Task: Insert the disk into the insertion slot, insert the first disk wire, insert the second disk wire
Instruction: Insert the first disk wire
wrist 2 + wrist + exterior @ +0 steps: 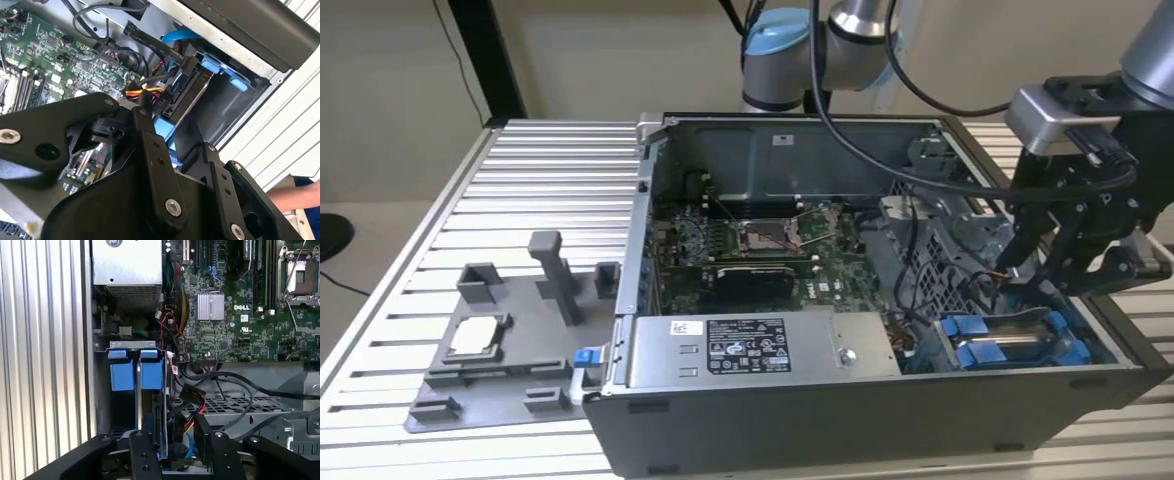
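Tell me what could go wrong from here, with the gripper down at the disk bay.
1. Snagging: in the second wrist view a black cable and red and yellow wires run close to the gripper, right at the insertion slot. A move might catch or tug them.
2. Contact: a person's hand lies near the gripper's body in the second wrist view. A wide swing might strike it.
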